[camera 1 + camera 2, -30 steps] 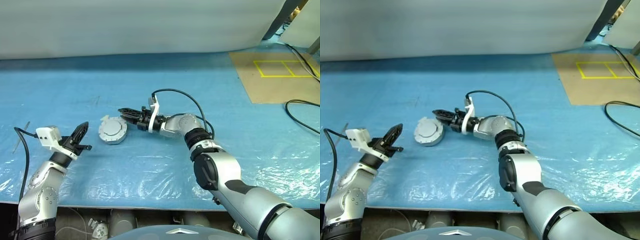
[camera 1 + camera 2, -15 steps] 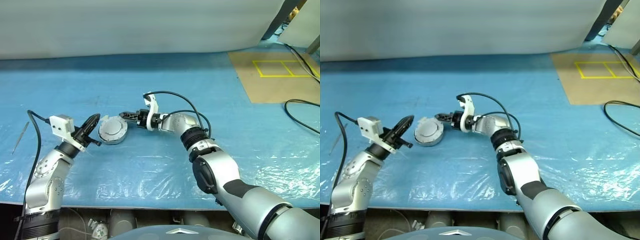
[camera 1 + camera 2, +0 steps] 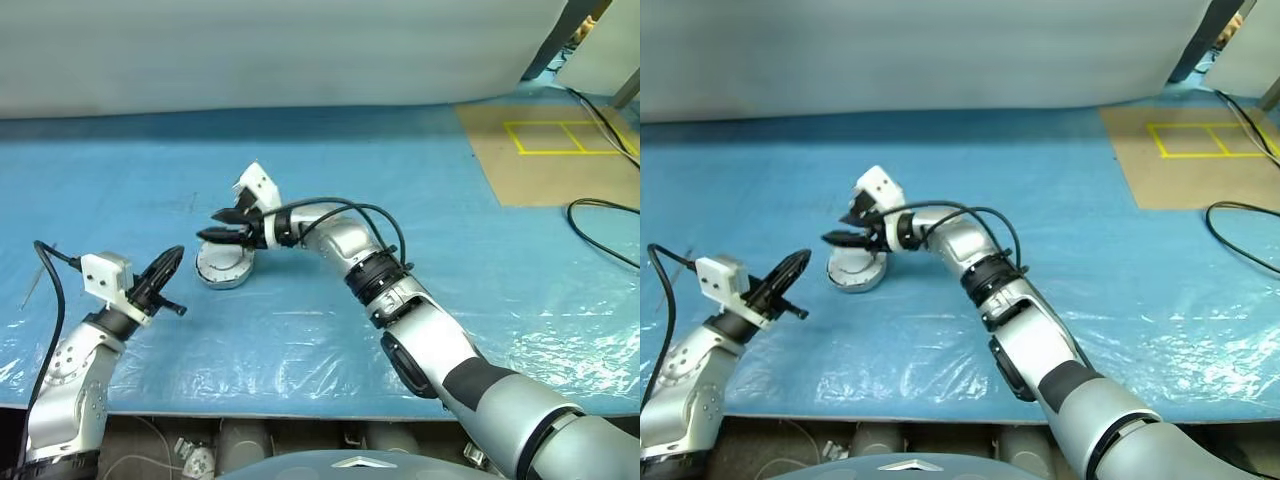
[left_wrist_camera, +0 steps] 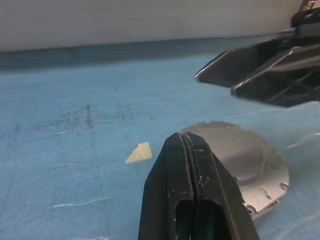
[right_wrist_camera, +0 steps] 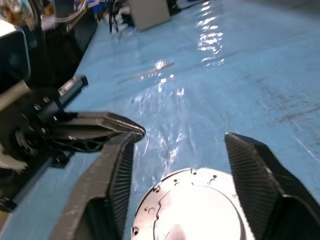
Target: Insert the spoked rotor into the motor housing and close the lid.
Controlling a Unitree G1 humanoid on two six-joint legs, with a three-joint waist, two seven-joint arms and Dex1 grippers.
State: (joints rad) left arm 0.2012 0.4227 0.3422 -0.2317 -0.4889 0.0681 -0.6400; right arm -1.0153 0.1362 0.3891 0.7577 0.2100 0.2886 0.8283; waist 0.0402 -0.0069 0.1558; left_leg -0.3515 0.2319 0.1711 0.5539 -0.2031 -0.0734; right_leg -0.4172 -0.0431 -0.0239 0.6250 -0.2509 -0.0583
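Left gripper pinched tight and empty, near the motor housing, which sits lidded on the blue surface; right gripper hovers spread above it; next, probably lower it and grasp the housing

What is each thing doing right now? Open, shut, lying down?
motor housing: lying flat on the blue sheet, lid on, nothing holding it.
right gripper: fingers open, above the housing, empty.
left gripper: fingers shut, empty, beside the housing.
small paper scrap: lying flat on the sheet.
blue sheet: spread flat, wrinkled near the front edge.
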